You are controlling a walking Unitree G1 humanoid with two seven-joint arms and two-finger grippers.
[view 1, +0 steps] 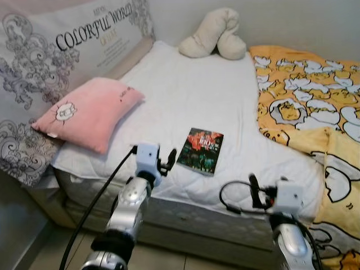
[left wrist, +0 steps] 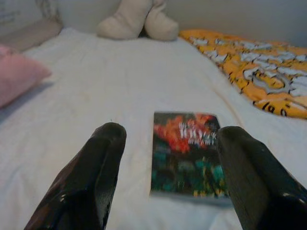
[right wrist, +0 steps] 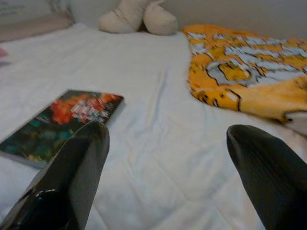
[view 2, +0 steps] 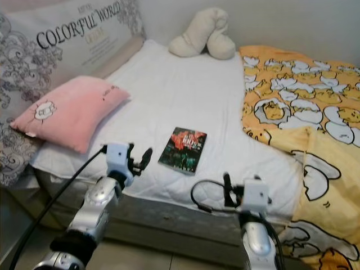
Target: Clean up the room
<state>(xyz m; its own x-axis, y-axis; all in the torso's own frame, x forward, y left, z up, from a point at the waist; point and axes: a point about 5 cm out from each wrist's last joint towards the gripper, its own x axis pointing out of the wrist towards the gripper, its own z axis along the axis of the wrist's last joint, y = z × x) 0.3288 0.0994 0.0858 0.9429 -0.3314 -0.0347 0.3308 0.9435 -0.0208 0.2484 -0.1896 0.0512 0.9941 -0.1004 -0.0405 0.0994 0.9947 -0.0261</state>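
One book (view 1: pixel 201 149) with a dark cover of red and green lies flat on the white sheet of the bed (view 1: pixel 185 95), near the foot edge and roughly midway across the bare part of the mattress. One pink pillow (view 1: pixel 87 112) rests at the robot's left side of the bed, leaning against the printed headboard panel (view 1: pixel 62 50) with its dark lettering. One cream plush toy (view 1: pixel 214 35) sits at the far end of the bed against the wall. One yellow blanket (view 1: pixel 309 107) with a white cartoon pattern covers the robot's right side of the bed and hangs over its near corner. Both silver arms are raised in front of the bed edge, reaching forward. The left gripper (left wrist: pixel 170 167) is held just short of the book, well above the sheet, its two black fingers (left wrist: pixel 91 172) spread wide so that the book shows between them. The right gripper (right wrist: pixel 168 172) hovers over bare sheet to the right of the book, its fingers likewise spread apart and holding nothing, with the blanket's edge ahead of it.
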